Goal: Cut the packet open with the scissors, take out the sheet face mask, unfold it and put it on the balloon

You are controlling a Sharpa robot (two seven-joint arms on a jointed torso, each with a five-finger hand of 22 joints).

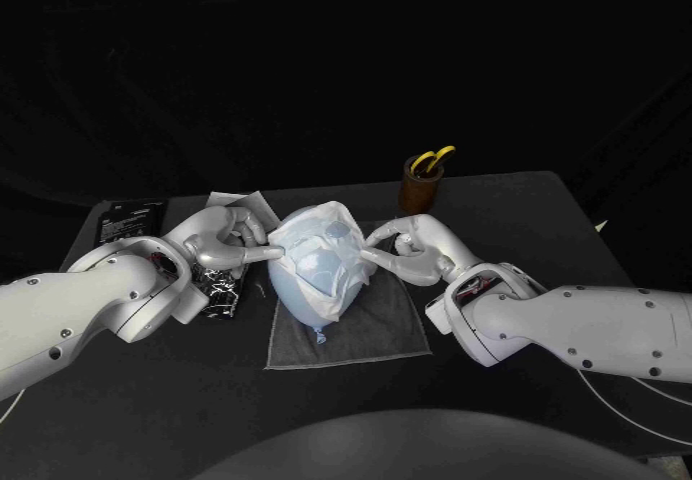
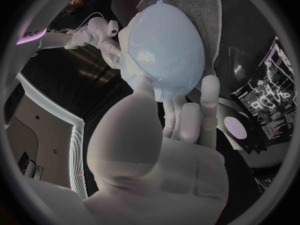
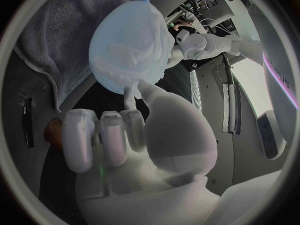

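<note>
A pale blue balloon [image 1: 326, 280] lies on a grey towel [image 1: 353, 340] at the table's middle, knot toward me. The white sheet mask [image 1: 315, 235] is draped over its far end. My left hand [image 1: 224, 245] is at the balloon's left side and presses the mask's edge with its thumb. My right hand [image 1: 404, 245] pinches the edge at the right side. In the left wrist view my fingers [image 2: 209, 97] reach the balloon [image 2: 165, 45]; in the right wrist view the mask [image 3: 122, 62] covers the balloon [image 3: 134, 32] just past my fingers [image 3: 131, 97]. Yellow-handled scissors [image 1: 430, 160] stand in a brown cup [image 1: 420, 190].
A black printed leaflet [image 1: 130, 220] and a white sheet [image 1: 231, 203] lie at the back left. A shiny packet [image 1: 219, 290] lies beside my left arm, left of the towel. The cup stands close behind my right hand.
</note>
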